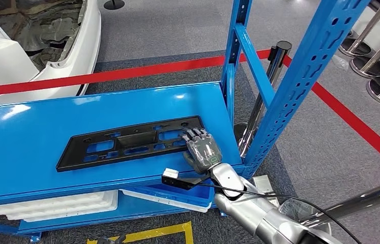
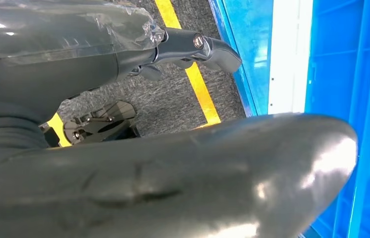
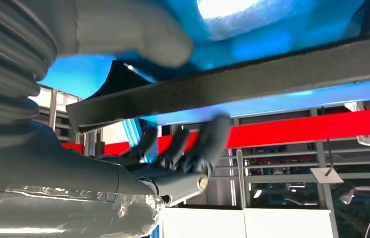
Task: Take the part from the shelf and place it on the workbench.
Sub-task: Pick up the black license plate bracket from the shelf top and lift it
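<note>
Nearest, the silver right arm [image 1: 259, 213] comes up from the lower right, a black cable looping along it. Its robot hand [image 1: 204, 151] reaches over the front edge of the blue shelf [image 1: 25, 137], close to the shelf's front right corner. The fingers [image 1: 196, 135] lie on top of the right end of the flat black part [image 1: 132, 142], and the thumb sits at the part's near edge. From the right wrist view the part's dark edge [image 3: 252, 82] runs between the pale thumb [image 3: 138, 32] on one side and the darker fingers [image 3: 207, 144] on the other, so the robot hand is closed around that end and grips it.

The part is a long black frame with cut-out openings. It lies flat on the shelf, set slightly askew, its left end nearer the front edge than its right end.

Under the shelf's front edge sit white trays [image 1: 55, 206] and a blue bin [image 1: 177, 195].

The left wrist view looks down at grey carpet with a yellow line [image 2: 197, 84]; whether the left robot hand is open or closed I cannot tell.

Farther off, the blue rack posts [image 1: 299, 76] rise at the shelf's right end. Beyond them are a red barrier belt [image 1: 126, 73] and a white car body [image 1: 4, 56] at the far left.
</note>
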Robot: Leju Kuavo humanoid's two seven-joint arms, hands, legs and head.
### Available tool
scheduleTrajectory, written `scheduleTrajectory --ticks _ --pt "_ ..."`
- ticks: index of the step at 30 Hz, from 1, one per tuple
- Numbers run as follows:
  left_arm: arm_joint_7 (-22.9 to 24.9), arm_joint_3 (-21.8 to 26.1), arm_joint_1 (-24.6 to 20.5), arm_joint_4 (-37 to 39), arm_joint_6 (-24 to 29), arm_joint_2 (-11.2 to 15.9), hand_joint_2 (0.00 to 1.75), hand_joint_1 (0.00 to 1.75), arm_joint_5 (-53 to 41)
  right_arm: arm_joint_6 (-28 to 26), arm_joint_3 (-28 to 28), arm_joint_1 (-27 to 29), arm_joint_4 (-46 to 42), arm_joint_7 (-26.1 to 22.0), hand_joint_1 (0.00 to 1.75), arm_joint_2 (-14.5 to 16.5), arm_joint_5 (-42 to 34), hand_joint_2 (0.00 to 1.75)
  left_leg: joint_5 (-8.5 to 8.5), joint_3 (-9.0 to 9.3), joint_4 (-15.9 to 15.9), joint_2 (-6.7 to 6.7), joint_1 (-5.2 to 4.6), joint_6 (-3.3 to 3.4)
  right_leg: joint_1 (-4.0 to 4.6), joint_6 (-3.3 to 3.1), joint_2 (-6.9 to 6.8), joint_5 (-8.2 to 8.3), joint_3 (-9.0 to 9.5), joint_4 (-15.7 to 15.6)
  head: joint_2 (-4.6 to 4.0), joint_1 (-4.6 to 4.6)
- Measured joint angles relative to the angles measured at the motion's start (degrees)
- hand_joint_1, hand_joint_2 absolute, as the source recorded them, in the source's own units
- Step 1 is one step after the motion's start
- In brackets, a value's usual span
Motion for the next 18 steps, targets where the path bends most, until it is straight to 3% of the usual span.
scheduleTrajectory --ticks 18 --pt "-0.7 -0.1 0.1 0.0 0.3 0.0 0.00 0.00 0.8 0.7 0.2 -1.7 0.5 -0.5 1.75 0.1 -1.6 1.75 -0.03 0.47 0.0 0.01 -0.01 0.03 0.00 0.02 0.01 -0.02 0.47 0.0 0.00 -0.01"
